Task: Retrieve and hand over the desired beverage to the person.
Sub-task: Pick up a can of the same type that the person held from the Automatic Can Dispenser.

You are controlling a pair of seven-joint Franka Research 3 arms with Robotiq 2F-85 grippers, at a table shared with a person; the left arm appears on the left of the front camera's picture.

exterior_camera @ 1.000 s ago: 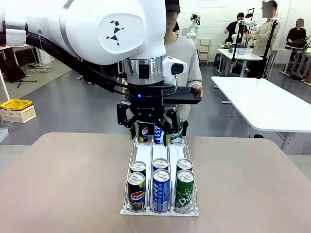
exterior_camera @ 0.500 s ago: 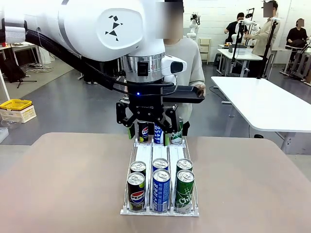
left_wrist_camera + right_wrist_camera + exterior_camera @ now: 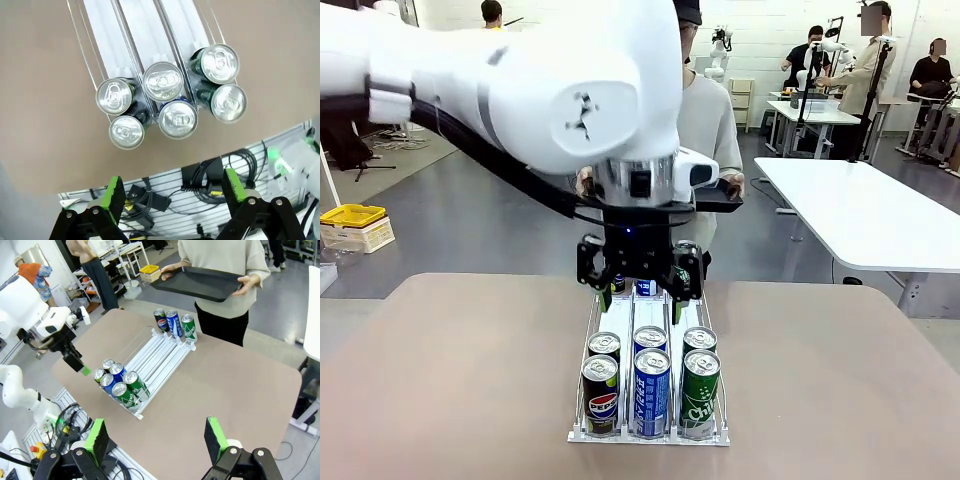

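Green-padded left gripper (image 3: pixel 174 188) — wide — above the near cans (image 3: pixel 170 100)

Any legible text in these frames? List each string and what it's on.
"Chil": on the front green can; the letters after it are not readable.
Front blue can: white vertical lettering, too blurred to read.
Front black can: round red, white and blue logo, wording too small.
Far cans: print too small.
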